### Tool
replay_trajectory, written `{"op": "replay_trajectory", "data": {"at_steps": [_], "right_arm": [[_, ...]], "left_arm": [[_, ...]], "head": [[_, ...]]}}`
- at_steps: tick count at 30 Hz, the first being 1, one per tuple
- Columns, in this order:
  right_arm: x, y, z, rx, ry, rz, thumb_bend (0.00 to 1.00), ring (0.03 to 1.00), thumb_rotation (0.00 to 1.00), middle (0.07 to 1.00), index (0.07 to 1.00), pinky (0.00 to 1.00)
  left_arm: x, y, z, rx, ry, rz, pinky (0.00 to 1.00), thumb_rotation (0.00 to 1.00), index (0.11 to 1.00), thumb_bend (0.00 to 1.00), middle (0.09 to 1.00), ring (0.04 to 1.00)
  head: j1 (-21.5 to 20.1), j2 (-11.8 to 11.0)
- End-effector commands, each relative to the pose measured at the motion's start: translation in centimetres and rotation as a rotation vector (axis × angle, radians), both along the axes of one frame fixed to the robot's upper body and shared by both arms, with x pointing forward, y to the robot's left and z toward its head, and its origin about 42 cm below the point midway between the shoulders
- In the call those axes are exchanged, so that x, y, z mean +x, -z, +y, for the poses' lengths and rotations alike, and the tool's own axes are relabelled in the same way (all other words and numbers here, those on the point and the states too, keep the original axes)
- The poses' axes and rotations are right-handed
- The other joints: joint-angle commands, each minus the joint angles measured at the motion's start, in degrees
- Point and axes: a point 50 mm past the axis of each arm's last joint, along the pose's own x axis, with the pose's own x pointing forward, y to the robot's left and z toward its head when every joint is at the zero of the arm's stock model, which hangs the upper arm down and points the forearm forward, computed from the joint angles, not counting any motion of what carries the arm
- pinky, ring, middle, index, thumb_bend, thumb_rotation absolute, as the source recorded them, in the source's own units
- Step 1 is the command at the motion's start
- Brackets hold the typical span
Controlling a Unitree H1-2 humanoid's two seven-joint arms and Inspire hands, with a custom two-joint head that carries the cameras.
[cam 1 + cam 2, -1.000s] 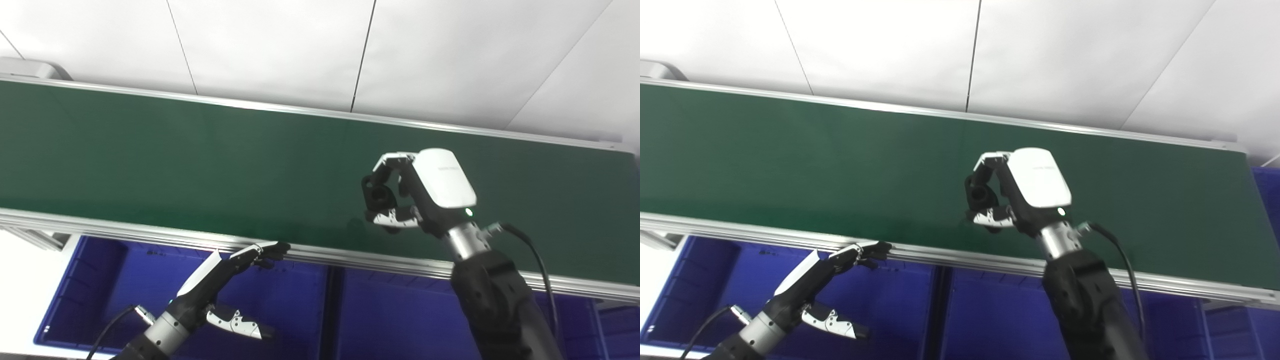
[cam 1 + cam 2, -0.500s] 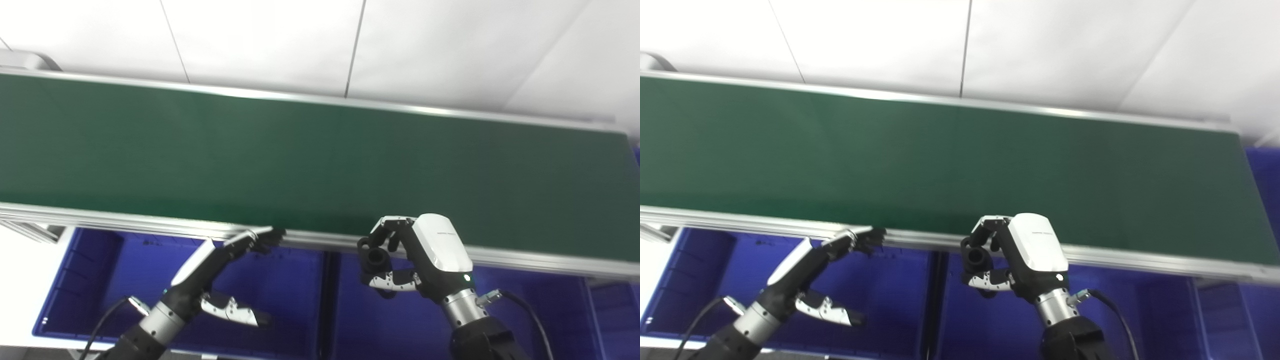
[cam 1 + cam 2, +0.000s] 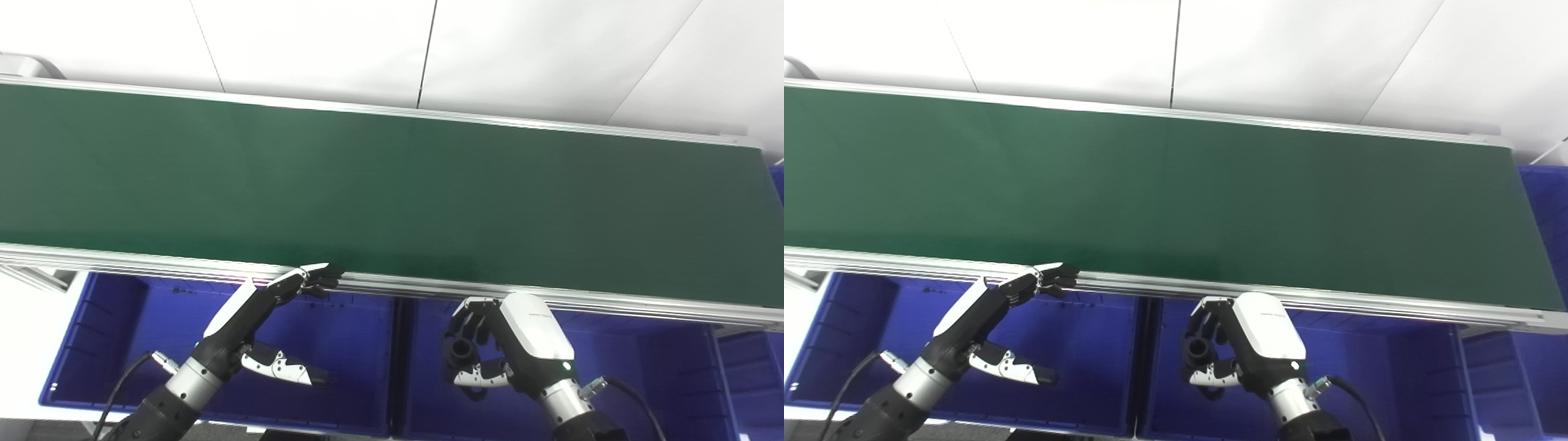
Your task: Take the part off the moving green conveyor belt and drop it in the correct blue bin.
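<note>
Fingers (image 3: 468,309) of the right hand (image 3: 511,349) were curled around a small black part (image 3: 460,351), a short ring-like piece with a round hole facing the camera, pinched between fingers above and thumb below. That hand hung over the blue bin (image 3: 661,373) on the right, below the near aluminium rail (image 3: 429,285) of the conveyor, so the part sat clear of the green belt (image 3: 380,190) and above the bin's interior, near its left wall. No other piece showed on the belt, which stretched across the whole view. The left hand (image 3: 257,324) held nothing: its fingers reached straight out and apart from the thumb, their tips just at the near rail, while the thumb pointed off to the right over the left blue bin (image 3: 110,343). The two bins stood side by side beneath the conveyor, their walls meeting between the hands. White wall panels (image 3: 306,49) rose behind the belt.
</note>
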Motion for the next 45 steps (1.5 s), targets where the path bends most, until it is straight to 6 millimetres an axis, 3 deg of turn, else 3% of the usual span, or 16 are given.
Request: {"op": "replay_trajectory", "data": {"at_steps": [1, 4, 6, 7, 8, 9, 10, 11, 16, 24, 31, 34, 35, 39, 45], "right_arm": [[0.3, 0.4, -0.3, -0.018, -0.008, -0.01, 0.51, 0.375, 0.0, 0.44, 0.533, 0.29], [0.6, 1.8, -0.6, -0.049, -0.008, 0.033, 0.51, 0.406, 0.0, 0.489, 0.501, 0.29], [0.5, 2.2, -0.7, -0.063, -0.016, 0.085, 0.51, 0.515, 0.01, 0.463, 0.53, 0.42], [0.5, 2.4, -0.7, -0.065, -0.022, 0.108, 0.54, 0.64, 0.42, 0.632, 0.672, 0.56], [0.5, 2.4, -0.8, -0.081, -0.047, 0.146, 0.55, 0.682, 0.57, 0.69, 0.72, 0.61], [0.5, 2.4, -0.9, -0.099, -0.07, 0.18, 0.64, 0.788, 0.82, 0.793, 0.805, 0.77], [0.5, 2.3, -1.0, -0.113, -0.085, 0.2, 0.69, 0.841, 0.93, 0.845, 0.848, 0.85], [0.4, 2.3, -1.1, -0.126, -0.097, 0.216, 0.73, 0.875, 0.97, 0.88, 0.876, 0.9], [0.1, 1.9, -1.2, -0.169, -0.126, 0.253, 0.79, 0.927, 1.0, 0.936, 0.93, 0.96], [-0.9, 0.6, -1.3, -0.167, -0.119, 0.272, 0.84, 0.938, 1.0, 0.953, 0.948, 0.97], [-3.2, -1.5, -1.4, 0.025, -0.068, 0.124, 0.8, 0.889, 0.99, 0.918, 0.929, 0.89], [-4.2, -2.0, -1.2, 0.196, -0.022, 0.071, 0.78, 0.86, 0.9, 0.894, 0.907, 0.8], [-4.6, -2.1, -1.2, 0.253, -0.009, 0.053, 0.77, 0.825, 0.8, 0.867, 0.882, 0.73], [-6.0, -2.5, -0.9, 0.457, 0.042, -0.013, 0.8, 0.785, 0.74, 0.838, 0.87, 0.69], [-6.8, -1.8, -0.2, 0.624, 0.113, -0.065, 0.85, 0.761, 0.64, 0.835, 0.891, 0.66]], "left_arm": [[0.3, -0.8, 0.0, -0.019, 0.003, -0.055, 0.71, 0.31, 0.822, 0.9, 0.826, 0.786], [0.3, -0.8, -0.1, -0.025, 0.004, -0.053, 0.71, 0.31, 0.824, 0.89, 0.828, 0.784], [0.4, -0.8, -0.1, -0.027, 0.005, -0.051, 0.71, 0.31, 0.825, 0.89, 0.832, 0.788], [0.4, -0.8, 0.0, -0.027, 0.005, -0.05, 0.71, 0.3, 0.827, 0.89, 0.834, 0.79], [0.4, -0.8, -0.1, -0.029, 0.003, -0.051, 0.71, 0.3, 0.827, 0.89, 0.834, 0.791], [0.4, -0.8, -0.1, -0.03, 0.003, -0.052, 0.71, 0.3, 0.827, 0.89, 0.833, 0.789], [0.3, -0.8, -0.1, -0.031, 0.003, -0.052, 0.71, 0.3, 0.827, 0.89, 0.834, 0.788], [0.3, -0.8, -0.2, -0.032, 0.002, -0.054, 0.71, 0.3, 0.827, 0.89, 0.834, 0.788], [0.2, -0.8, -0.2, -0.032, 0.0, -0.054, 0.7, 0.3, 0.828, 0.89, 0.835, 0.787], [0.1, -0.8, -0.2, -0.035, 0.002, -0.049, 0.71, 0.31, 0.83, 0.89, 0.835, 0.789], [-0.2, -1.1, -0.2, -0.025, 0.005, -0.059, 0.72, 0.31, 0.823, 0.9, 0.831, 0.791], [-0.3, -1.1, -0.1, -0.026, 0.006, -0.054, 0.72, 0.3, 0.825, 0.89, 0.835, 0.792], [-0.3, -1.1, -0.1, -0.025, 0.006, -0.053, 0.71, 0.31, 0.826, 0.89, 0.833, 0.79], [-0.5, -1.1, 0.0, -0.03, 0.01, -0.047, 0.72, 0.31, 0.83, 0.89, 0.836, 0.794], [-0.5, -1.0, 0.0, -0.035, 0.0, -0.046, 0.7, 0.29, 0.83, 0.89, 0.833, 0.781]], "head": [[0.01, -0.02], [-0.02, -0.02], [-0.02, -0.02], [-0.02, -0.02], [-0.01, 0.29], [0.03, 0.35], [0.05, 0.39], [0.1, 0.47], [0.22, 0.6], [0.35, 0.81], [1.2, 0.77], [1.32, 0.71], [1.34, 0.7], [2.05, 0.57], [3.07, 0.09]]}}
